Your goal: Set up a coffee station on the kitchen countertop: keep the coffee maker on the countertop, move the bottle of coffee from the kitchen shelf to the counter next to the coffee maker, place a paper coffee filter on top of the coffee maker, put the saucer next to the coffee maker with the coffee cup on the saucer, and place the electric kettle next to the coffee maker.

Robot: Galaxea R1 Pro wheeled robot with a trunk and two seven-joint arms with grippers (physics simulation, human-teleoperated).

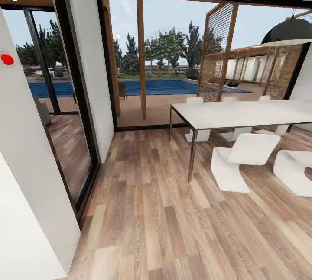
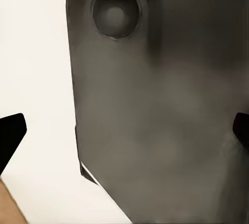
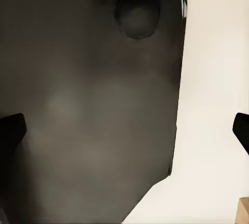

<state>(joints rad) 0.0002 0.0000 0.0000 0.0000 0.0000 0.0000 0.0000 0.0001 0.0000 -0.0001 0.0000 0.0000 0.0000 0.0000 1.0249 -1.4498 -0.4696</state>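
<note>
Head view: the camera faces a dining area. A wooden plank floor [image 1: 164, 210] fills the lower half of the frame. A white dining table [image 1: 242, 113] on thin metal legs stands at centre right, with white moulded chairs [image 1: 242, 159] around it, one at its near side and another at the right edge of the frame. A black dome pendant lamp [image 1: 289, 31] hangs at upper right. Large black-framed glass panels [image 1: 173, 55] span the upper centre; through them a blue pool [image 1: 173, 86], trees and a slatted wooden screen [image 1: 219, 50] are seen. A white wall [image 1: 30, 163] occupies the left side of the frame, with a small red round fitting [image 1: 7, 59] at its upper left edge. Coffee maker, bottle, filter, saucer, cup and kettle are not among the objects seen here, so their location cannot be given.

Left wrist view: the left gripper [image 2: 124, 130] shows two dark fingertips [image 2: 10, 133] at opposite edges of the frame, so the jaws stand wide with nothing between them. A dark grey robot body panel [image 2: 166, 120] with a round recess lies beyond them, beside a pale surface.

Right wrist view: the right gripper [image 3: 124, 128] is likewise spread wide and empty, its fingertips [image 3: 11, 128] at the frame edges. A similar dark grey panel [image 3: 88, 104] lies beyond.
</note>
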